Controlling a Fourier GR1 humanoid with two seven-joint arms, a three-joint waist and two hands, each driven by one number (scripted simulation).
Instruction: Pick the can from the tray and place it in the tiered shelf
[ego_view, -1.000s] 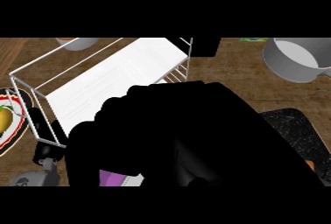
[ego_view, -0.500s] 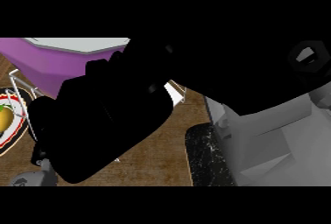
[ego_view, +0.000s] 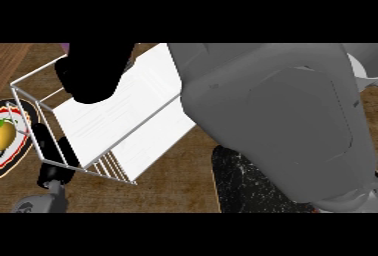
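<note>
Kitchen setting: wood-grain counter (ego_view: 170, 175), white wire tiered shelf (ego_view: 111, 120) at centre, plate (ego_view: 11, 137) bearing fruit at nine o'clock, dark speckled tray (ego_view: 251, 185) at five o'clock

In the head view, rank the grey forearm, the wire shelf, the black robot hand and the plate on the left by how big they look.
1. Grey forearm, though nearness to the camera inflates it.
2. Wire shelf.
3. Black robot hand, partly cut off at the top.
4. Plate, cut by the left edge, so its rank is unsure.
</note>
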